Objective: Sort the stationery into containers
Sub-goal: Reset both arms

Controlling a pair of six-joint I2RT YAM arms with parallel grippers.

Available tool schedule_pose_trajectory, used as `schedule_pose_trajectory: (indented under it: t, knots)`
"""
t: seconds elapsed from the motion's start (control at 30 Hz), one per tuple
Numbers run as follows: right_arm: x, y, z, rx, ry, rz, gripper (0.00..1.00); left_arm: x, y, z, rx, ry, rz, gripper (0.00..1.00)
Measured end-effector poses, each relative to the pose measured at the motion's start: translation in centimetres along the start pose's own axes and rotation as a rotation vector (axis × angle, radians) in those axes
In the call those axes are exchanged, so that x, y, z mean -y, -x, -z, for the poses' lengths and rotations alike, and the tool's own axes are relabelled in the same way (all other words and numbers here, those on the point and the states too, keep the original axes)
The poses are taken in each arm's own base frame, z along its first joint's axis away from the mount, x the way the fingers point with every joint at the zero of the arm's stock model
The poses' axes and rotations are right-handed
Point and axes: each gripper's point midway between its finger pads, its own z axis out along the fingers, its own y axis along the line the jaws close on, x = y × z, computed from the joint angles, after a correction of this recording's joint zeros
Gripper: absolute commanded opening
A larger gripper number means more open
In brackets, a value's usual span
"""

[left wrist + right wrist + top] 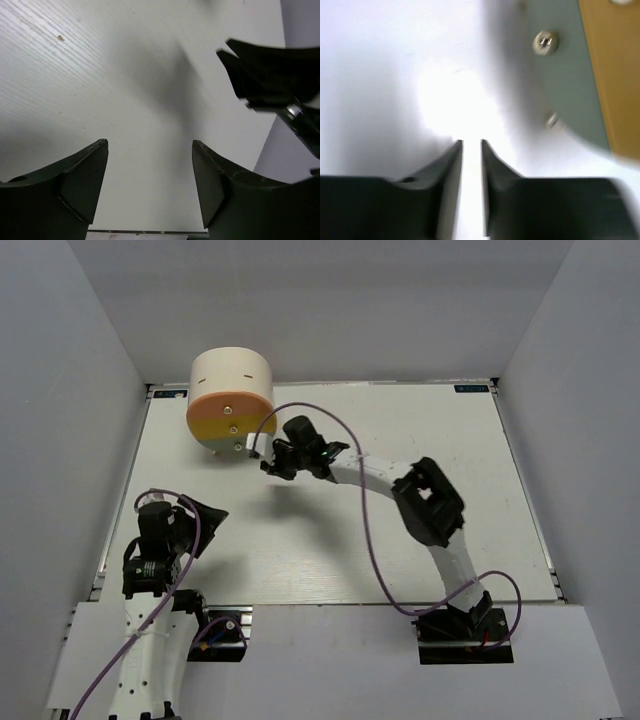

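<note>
The cream cabinet (pixel 232 375) stands at 11 o'clock on the surface (pixel 450 540); no loose stationery is in view. Its lowest drawer (pixel 232 445) lies just beside the right tool (pixel 268 458), at its 10 o'clock. That tool's fingers are pressed nearly together on nothing, while the left tool (pixel 149 144), spread, sits well apart at 7 o'clock.

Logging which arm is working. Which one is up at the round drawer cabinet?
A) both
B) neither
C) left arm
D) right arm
D: the right gripper sits beside the cabinet's lowest drawer, while the left gripper hangs open near its own base.
</note>
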Motion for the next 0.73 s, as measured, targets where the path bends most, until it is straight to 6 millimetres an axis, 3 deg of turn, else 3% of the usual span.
schedule_pose_trajectory:
  t: [0.07, 0.13, 0.23, 0.33, 0.37, 0.47, 0.6, 0.73]
  knots:
    - [-1.0, 1.5, 3.9, 0.019, 0.049, -0.081, 0.47, 0.7, 0.1, 0.2, 0.005, -0.036, -0.009, 0.85]
    - [-0.6, 3.7, 7.7, 0.052, 0.054, -0.145, 0.61, 1.8, 0.3, 0.4, 0.01, -0.092, -0.027, 0.96]
    - [1.4, 7.1, 13.2, 0.1, -0.007, -0.233, 0.72, 3.8, 0.6, 0.7, 0.014, -0.19, -0.059, 1.0]
    - [3.7, 8.2, 17.8, 0.093, -0.122, -0.325, 0.84, 5.4, 0.7, 0.9, 0.007, -0.264, -0.098, 1.0]
    - [4.4, 8.1, 19.2, 0.08, -0.165, -0.354, 0.89, 5.7, 0.7, 0.9, 0.003, -0.28, -0.109, 1.0]
    - [5.9, 6.9, 22.5, 0.028, -0.296, -0.419, 0.89, 6.8, 0.8, 1.1, -0.01, -0.321, -0.14, 1.0]
    - [5.1, 4.1, 26.5, -0.04, -0.424, -0.464, 0.91, 8.7, 1.5, 1.8, -0.001, -0.376, -0.192, 1.0]
    - [4.5, 2.8, 30.1, -0.055, -0.527, -0.48, 0.91, 10.4, 2.3, 2.4, 0.014, -0.42, -0.242, 1.0]
